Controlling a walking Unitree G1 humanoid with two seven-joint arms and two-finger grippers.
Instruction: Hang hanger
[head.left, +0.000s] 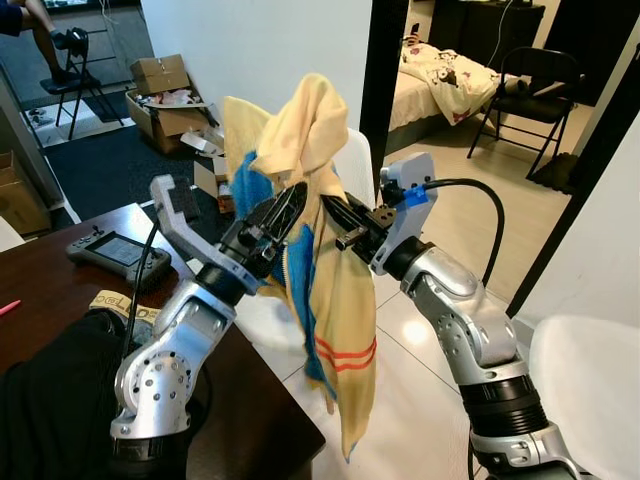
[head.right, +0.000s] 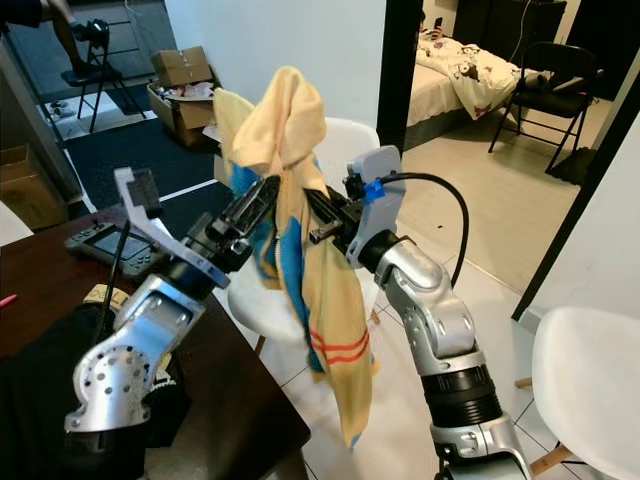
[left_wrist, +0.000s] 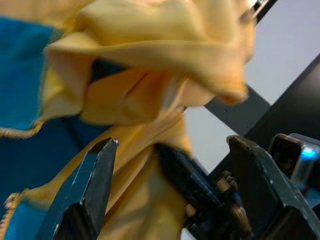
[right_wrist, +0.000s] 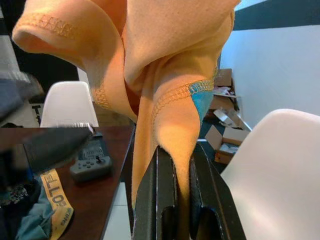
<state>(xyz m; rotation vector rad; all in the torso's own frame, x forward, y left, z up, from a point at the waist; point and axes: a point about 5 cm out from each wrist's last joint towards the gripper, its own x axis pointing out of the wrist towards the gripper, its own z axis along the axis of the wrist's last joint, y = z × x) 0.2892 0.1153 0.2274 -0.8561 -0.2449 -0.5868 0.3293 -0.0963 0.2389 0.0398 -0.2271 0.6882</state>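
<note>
I'm in a lived-in home: a doorway on the far right opens onto a bedroom with a bed (head.left: 440, 75) and folding chair (head.left: 530, 95), cardboard boxes (head.left: 165, 95) sit on the far left floor, white chairs (head.right: 590, 390) flank a dark wooden worktop (head.left: 45, 300)

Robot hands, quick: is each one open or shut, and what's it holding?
Left hand: open, fingers spread beside the yellow and blue garment.
Right hand: shut on the garment.
</note>
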